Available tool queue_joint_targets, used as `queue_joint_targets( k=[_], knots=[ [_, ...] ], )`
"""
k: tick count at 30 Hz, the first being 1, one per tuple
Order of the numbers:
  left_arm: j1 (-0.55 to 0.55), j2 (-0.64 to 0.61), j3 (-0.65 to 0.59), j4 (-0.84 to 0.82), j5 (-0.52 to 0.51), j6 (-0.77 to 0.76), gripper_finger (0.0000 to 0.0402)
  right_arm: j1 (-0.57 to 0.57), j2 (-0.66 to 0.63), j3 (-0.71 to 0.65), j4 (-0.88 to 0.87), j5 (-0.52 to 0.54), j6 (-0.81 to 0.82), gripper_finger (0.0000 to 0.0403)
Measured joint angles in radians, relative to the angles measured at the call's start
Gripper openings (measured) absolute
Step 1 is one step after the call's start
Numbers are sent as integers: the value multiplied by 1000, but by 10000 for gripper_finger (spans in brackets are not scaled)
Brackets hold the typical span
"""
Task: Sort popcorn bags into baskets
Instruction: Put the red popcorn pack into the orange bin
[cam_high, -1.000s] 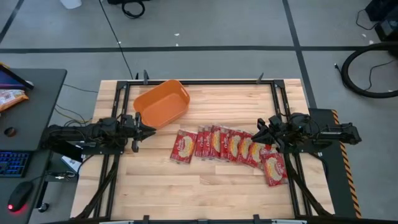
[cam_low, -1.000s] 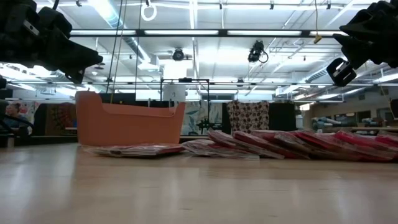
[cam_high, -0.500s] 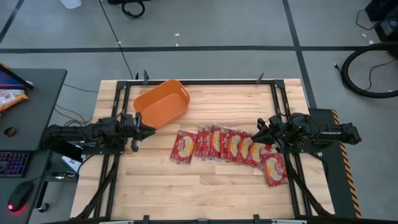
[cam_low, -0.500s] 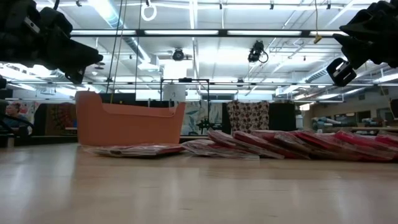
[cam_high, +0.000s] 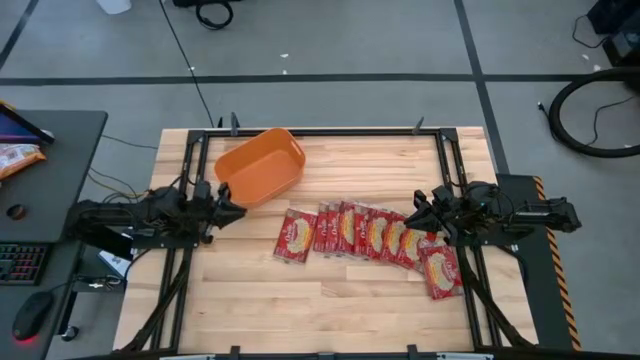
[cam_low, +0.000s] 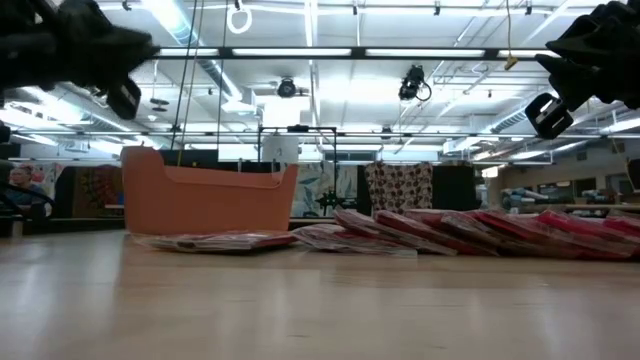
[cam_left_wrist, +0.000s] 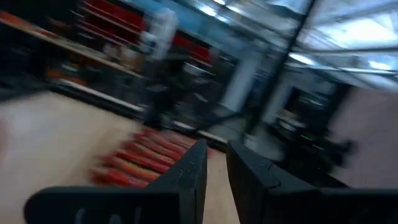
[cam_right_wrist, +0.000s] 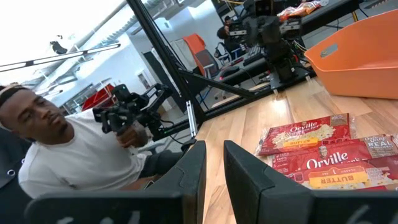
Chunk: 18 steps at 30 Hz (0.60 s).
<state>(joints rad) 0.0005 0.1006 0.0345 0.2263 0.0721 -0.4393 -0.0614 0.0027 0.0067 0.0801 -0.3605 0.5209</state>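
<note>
1. Shifted slightly since a second ago: left gripper (cam_high: 232, 208), raised beside basket (cam_high: 260, 166), fingers narrowly parted, holding nothing.
2. Unmoved: right gripper (cam_high: 414, 217), above row's right end, narrowly parted, empty.
3. Reading "Orville… BUTTER": popcorn bags (cam_high: 365, 232), overlapping in a row across table (cam_high: 330, 300), long axes front-to-back.

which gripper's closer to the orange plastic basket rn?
Left. The left gripper hovers just beside the orange plastic basket's near corner; the right gripper is across the table, over the far end of the red popcorn bags.
</note>
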Motion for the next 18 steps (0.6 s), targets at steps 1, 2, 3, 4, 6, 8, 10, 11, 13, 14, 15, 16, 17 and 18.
queue_joint_targets(
  k=[1,2,3,4,6,8,10,11,13,14,15,16,17,18],
  knots=[
    [0,27,1,5,25,-17,66,0,0,0,0,0,0,61],
    [-1,50,-1,-3,33,-31,66,0,0,0,0,0,0,61],
    [-4,76,-2,-7,35,-44,66,0,0,0,0,0,0,61],
    [-6,102,-2,-5,34,-46,66,0,1,0,0,0,0,61],
    [-14,165,-1,0,34,-47,66,0,1,0,0,0,0,61],
    [-30,221,-1,-6,38,-48,66,0,1,0,0,0,0,61],
    [-54,273,-1,1,45,-47,66,0,1,0,0,0,0,61],
    [-68,296,-1,8,46,-47,66,0,1,0,0,0,0,61],
    [-99,341,-2,40,46,-42,66,0,1,0,0,0,0,61],
    [-115,360,-2,62,46,-27,66,0,1,0,0,0,0,61],
    [-132,378,-2,86,46,-12,66,0,1,0,0,0,0,61],
    [-146,395,-2,113,46,10,66,0,1,0,0,0,0,61],
    [-159,408,-2,135,46,32,66,0,1,0,0,0,0,61],
    [-171,422,2,148,46,37,66,0,1,0,0,0,0,61]
  ],
)
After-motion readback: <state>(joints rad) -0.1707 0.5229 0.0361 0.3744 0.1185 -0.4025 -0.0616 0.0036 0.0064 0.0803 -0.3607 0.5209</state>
